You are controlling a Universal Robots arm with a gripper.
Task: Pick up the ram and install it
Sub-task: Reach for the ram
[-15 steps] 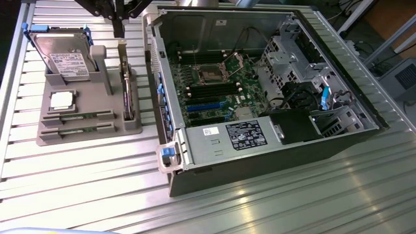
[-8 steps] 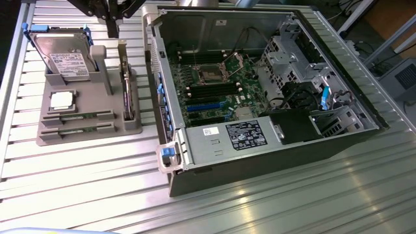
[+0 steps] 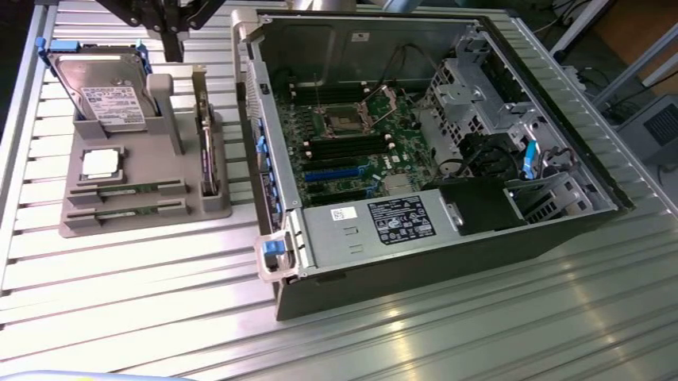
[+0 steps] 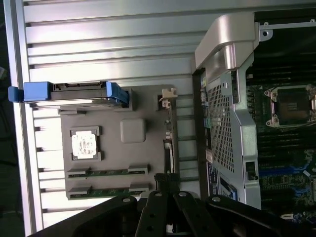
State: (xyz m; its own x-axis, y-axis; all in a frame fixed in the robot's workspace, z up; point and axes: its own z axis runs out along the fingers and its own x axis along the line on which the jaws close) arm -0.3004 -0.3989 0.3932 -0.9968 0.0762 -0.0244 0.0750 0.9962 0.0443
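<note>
The fingers [image 3: 173,54], clenched and empty, hover above the tray's [image 3: 148,226] hard drive [image 3: 101,91] end; two ram sticks [image 3: 122,191] lie slotted along its opposite edge. Drive label unreadable. Ribbed metal counter [image 3: 445,333] underneath.

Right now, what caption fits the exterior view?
Gripper hangs above the gray holder where two ram sticks lie in their slots, beside the open computer case.

On table [image 3: 159,309]: parts tray [image 3: 148,226] at the exterior view's left, computer case [image 3: 445,254] right. In tray: hard drive [image 3: 101,91] far end, processor [image 3: 101,163] middle, ram sticks [image 3: 125,191] near end, expansion card [image 3: 208,151] upright along right edge. Motherboard [image 3: 360,151] inside case.
</note>
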